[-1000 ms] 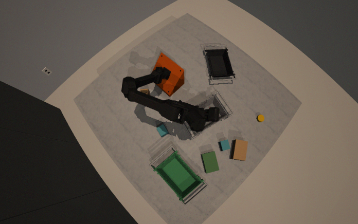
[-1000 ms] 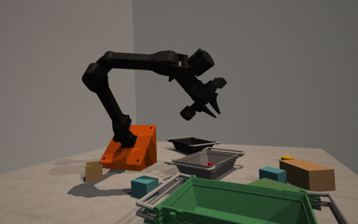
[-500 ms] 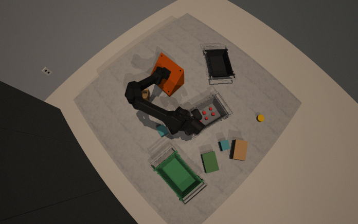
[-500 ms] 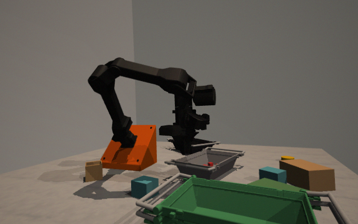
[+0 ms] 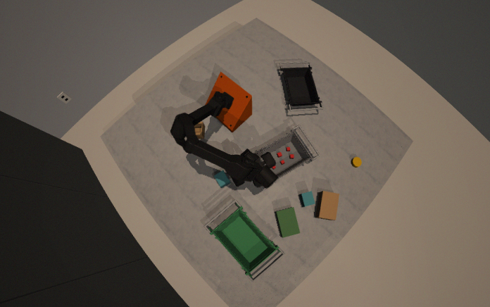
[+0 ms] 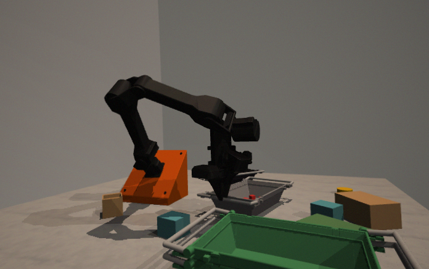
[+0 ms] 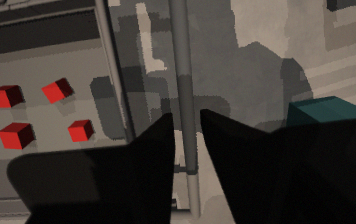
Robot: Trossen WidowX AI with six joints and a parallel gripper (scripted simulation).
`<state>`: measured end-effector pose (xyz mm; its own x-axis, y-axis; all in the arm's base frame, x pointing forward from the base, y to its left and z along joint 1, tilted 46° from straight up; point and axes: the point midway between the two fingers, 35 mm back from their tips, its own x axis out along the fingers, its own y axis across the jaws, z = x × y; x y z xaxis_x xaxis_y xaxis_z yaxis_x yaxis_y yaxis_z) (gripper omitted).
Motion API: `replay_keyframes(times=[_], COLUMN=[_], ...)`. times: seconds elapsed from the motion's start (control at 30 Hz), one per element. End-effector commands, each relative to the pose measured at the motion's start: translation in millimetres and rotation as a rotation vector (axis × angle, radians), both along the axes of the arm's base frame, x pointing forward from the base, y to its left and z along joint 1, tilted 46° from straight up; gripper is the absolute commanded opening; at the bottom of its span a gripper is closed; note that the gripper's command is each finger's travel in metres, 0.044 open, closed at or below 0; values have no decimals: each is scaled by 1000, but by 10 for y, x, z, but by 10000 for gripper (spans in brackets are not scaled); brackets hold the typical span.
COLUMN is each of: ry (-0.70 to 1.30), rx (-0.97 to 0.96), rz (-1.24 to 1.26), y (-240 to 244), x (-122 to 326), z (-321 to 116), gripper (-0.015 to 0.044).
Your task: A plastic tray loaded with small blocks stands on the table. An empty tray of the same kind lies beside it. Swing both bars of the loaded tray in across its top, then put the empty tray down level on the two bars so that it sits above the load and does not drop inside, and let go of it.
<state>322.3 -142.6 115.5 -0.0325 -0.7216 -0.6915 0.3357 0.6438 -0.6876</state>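
Here the bar (image 7: 184, 100) of the loaded gray tray (image 5: 306, 158) (image 6: 269, 199) (image 7: 47, 112) runs between the gripper's fingertips (image 6: 222, 197), a narrow gap either side in the wrist view! The tray's rim crowds one finger, a teal block (image 5: 221, 179) (image 6: 173, 224) (image 7: 325, 110) sits near the other, and the green tray (image 5: 246, 236) (image 6: 285, 244) blocks beyond. Wide floor room opens toward the yellow disc (image 5: 356, 162) (image 6: 344, 190).

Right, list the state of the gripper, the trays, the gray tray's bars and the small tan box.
Gripper: slightly open, gripping nothing.
Gray tray: upright, loaded with red blocks.
Its bars: both swung out.
Black tray: upright, empty.
Green tray: upright, empty.
Small tan box: open-topped.
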Motion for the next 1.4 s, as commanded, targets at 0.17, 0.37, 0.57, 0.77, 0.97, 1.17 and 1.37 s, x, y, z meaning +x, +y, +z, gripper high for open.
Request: replay_keyframes(times=[0.17, 0.37, 0.57, 0.77, 0.97, 1.17, 1.37], ry=[7, 7, 8, 7, 7, 7, 7], rx=[-5, -3, -2, -2, -1, -1, 0], rz=[0, 0, 0, 0, 0, 0, 0], y=[-165, 1, 207, 325, 429, 424, 530], x=[-28, 9, 59, 106, 175, 224, 235], z=[-158, -112, -104, -173, -354, -576, -465], gripper=[82, 82, 82, 82, 82, 82, 82])
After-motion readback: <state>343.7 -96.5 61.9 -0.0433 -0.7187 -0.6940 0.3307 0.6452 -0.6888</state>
